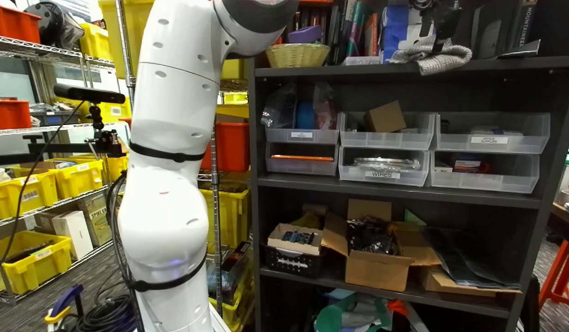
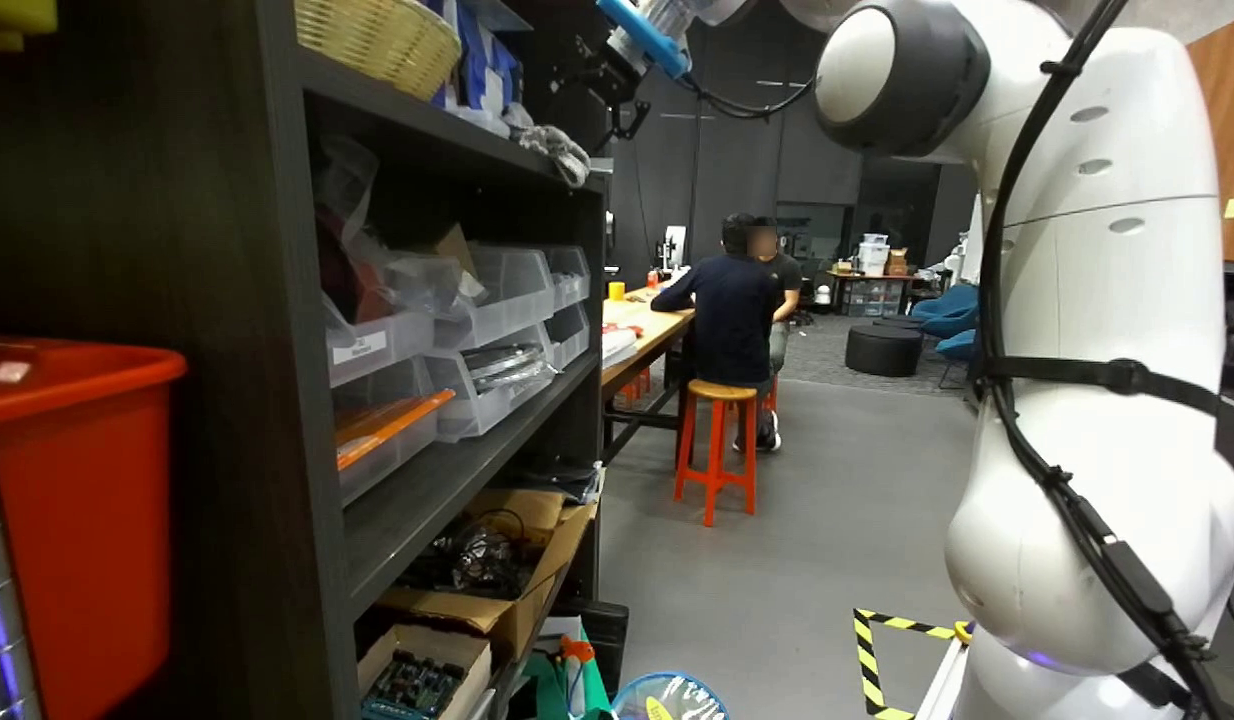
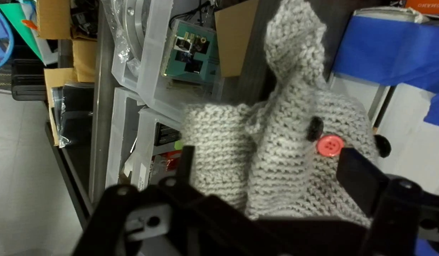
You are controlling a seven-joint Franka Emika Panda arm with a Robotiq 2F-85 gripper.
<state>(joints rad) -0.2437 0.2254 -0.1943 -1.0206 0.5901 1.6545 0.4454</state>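
Gray knit [image 3: 281, 149] runs lengthwise up the wrist view, narrow end [image 3: 294, 32] uppermost, fingers [image 3: 360, 183] apart

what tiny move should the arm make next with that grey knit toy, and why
Probably ease the open end effector slightly nearer the toy before closing. In the wrist view its fingers stand wide apart, the toy between and beyond them, no grip showing. The toy overhangs the edge of the shelf, so a deeper hold might be safer.
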